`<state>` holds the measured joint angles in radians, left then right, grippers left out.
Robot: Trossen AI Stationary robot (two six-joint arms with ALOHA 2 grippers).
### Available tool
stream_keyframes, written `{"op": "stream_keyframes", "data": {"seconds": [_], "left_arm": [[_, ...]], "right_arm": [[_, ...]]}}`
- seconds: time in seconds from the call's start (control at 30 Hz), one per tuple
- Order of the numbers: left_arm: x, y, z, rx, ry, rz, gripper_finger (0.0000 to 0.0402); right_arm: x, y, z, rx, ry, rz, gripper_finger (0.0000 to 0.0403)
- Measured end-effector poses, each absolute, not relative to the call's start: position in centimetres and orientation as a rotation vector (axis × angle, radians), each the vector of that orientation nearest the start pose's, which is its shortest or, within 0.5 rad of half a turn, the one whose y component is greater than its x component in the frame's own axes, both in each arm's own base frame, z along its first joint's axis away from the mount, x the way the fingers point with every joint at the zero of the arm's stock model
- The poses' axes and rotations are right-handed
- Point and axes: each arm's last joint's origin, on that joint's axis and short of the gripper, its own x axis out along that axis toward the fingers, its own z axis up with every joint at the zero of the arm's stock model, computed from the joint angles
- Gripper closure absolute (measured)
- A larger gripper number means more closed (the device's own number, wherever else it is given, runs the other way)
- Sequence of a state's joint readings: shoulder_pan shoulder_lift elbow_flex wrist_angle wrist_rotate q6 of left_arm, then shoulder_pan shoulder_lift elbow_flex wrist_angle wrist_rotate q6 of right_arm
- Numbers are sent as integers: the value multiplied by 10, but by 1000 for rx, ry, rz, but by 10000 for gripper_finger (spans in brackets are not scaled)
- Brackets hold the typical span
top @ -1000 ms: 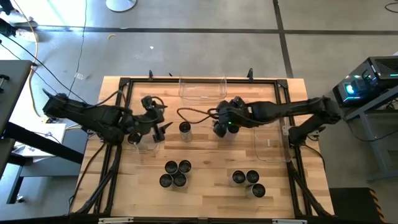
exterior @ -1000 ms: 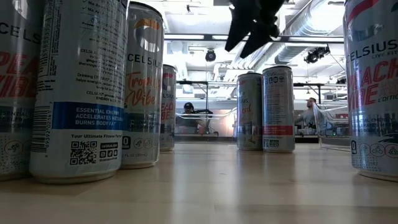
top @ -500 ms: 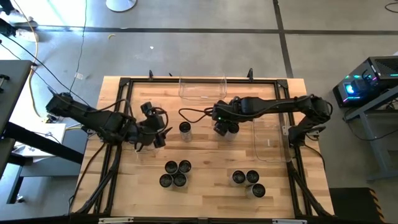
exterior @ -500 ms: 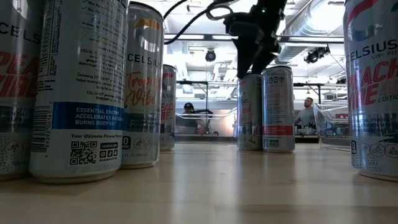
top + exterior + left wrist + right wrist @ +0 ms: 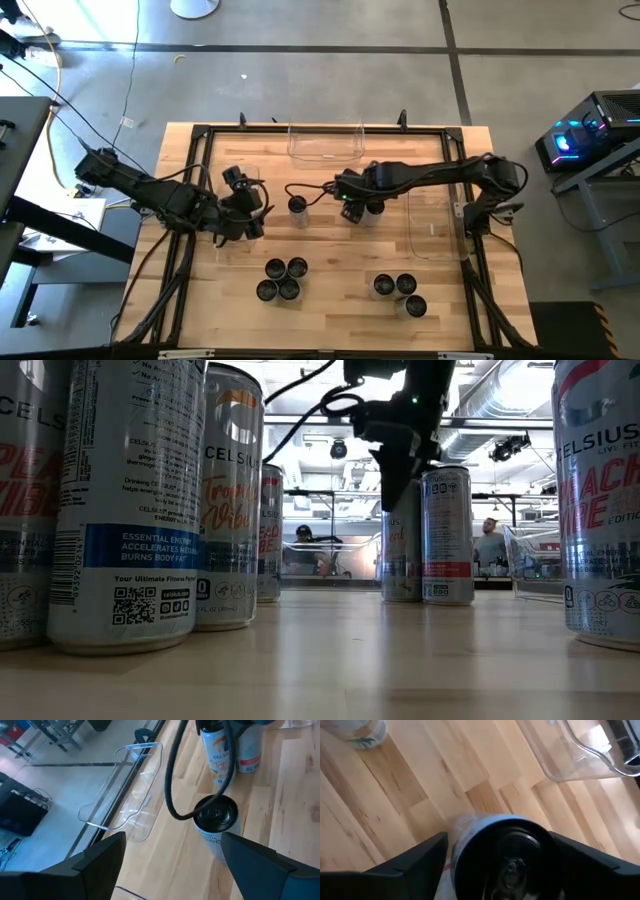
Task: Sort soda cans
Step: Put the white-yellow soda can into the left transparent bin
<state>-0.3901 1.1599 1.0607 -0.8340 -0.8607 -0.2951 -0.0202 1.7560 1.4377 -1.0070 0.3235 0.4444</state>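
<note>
Soda cans with dark round tops stand upright on the wooden table. One can (image 5: 297, 205) stands alone at mid-table, with a pair (image 5: 368, 208) to its right. My right gripper (image 5: 352, 207) points steeply down over the pair, open, its fingers on either side of one can's top (image 5: 512, 855). In the low view it covers the top of that can (image 5: 402, 550), beside the other can of the pair (image 5: 447, 535). My left gripper (image 5: 248, 218) hovers open and empty at the table's left, facing the lone can (image 5: 216, 815). My right gripper comes from above with one finger (image 5: 420, 857) on each side of the can's upper end (image 5: 470, 835). The can stands upright on the table. I cannot tell whether the fingers touch it.
Clear plastic bins sit at the far edge (image 5: 325, 140), the right side (image 5: 435, 225) and the left under my left arm (image 5: 232, 235). Two clusters of cans stand near the front edge (image 5: 281, 279) (image 5: 399, 291). A black cable (image 5: 172, 785) hangs across the left wrist view.
My right gripper has come down and a little toward the table's left, tipping more steeply downward, until its fingers stand around the top of one can of the pair. My left gripper has shifted slightly toward the near edge.
</note>
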Motion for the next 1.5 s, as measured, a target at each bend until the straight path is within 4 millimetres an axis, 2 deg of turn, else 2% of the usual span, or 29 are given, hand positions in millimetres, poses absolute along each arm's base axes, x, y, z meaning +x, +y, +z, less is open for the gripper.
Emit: {"op": "stream_keyframes", "data": {"seconds": [0.17, 0.4, 0.57, 0.67, 0.8, 0.97, 1.17, 1.37, 1.5], "left_arm": [[207, -61, 311, 286, 690, 554, 80], [206, -61, 311, 299, 687, 567, 80], [205, -61, 310, 305, 694, 567, 80], [205, -61, 310, 304, 694, 567, 80], [205, -63, 310, 307, 693, 558, 80], [204, -67, 310, 313, 690, 540, 80], [203, -68, 310, 314, 689, 534, 80], [203, -68, 310, 314, 688, 535, 80], [203, -68, 310, 314, 689, 535, 80]], "right_arm": [[345, -8, 257, 168, 1193, -538, 156], [357, 13, 288, 114, 1075, -435, 158], [364, 42, 303, 27, 1000, -269, 158], [369, 62, 299, -15, 994, -174, 158], [374, 90, 281, -77, 1041, -48, 158], [379, 111, 263, -109, 1065, 1, 158], [384, 113, 252, -105, 1096, 17, 155], [386, 110, 251, -95, 1098, 8, 84], [386, 109, 251, -101, 1097, 6, 67]]}}
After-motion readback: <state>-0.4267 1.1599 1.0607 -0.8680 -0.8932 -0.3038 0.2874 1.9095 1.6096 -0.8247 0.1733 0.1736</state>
